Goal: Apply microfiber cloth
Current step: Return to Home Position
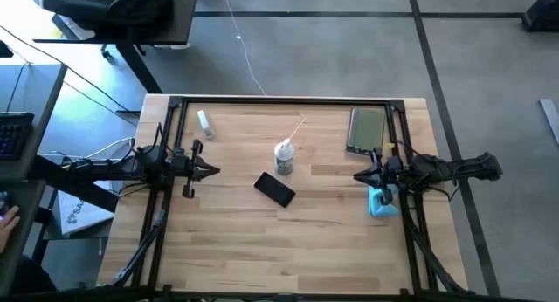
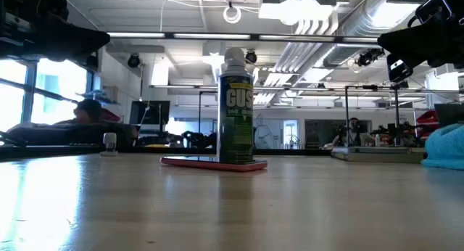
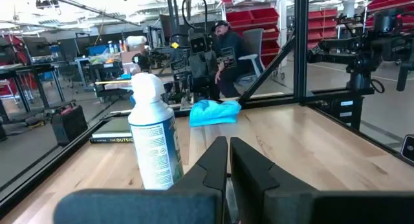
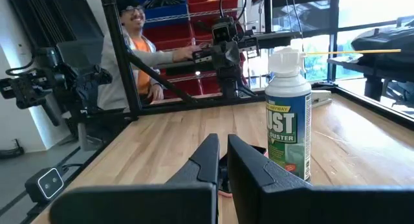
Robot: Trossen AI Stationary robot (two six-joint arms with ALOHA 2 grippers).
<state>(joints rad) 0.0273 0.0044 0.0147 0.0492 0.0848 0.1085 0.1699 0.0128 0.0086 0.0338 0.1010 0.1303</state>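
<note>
Aerosol can (image 1: pixel 284 157) beside phone (image 1: pixel 275 188), microfiber cloth (image 1: pixel 382 202) rightward

The duster can (image 1: pixel 284 158) and black phone (image 1: pixel 275 188) are sitting mid-tabletop (image 1: pixel 236 241), blocking the straight lane between left tool (image 1: pixel 216 170) and right tool (image 1: pixel 356 176). Bare wood is stretching wide past the phone, with the microfiber cloth (image 1: pixel 383 202) crowding the right edge.

Turquoise microfiber cloth (image 1: pixel 382 202), rumpled, lies on table's right edge, under right arm.

Lab: red parts bins (image 3: pixel 262 13), ceiling ducts (image 2: pixel 341 35)
</note>
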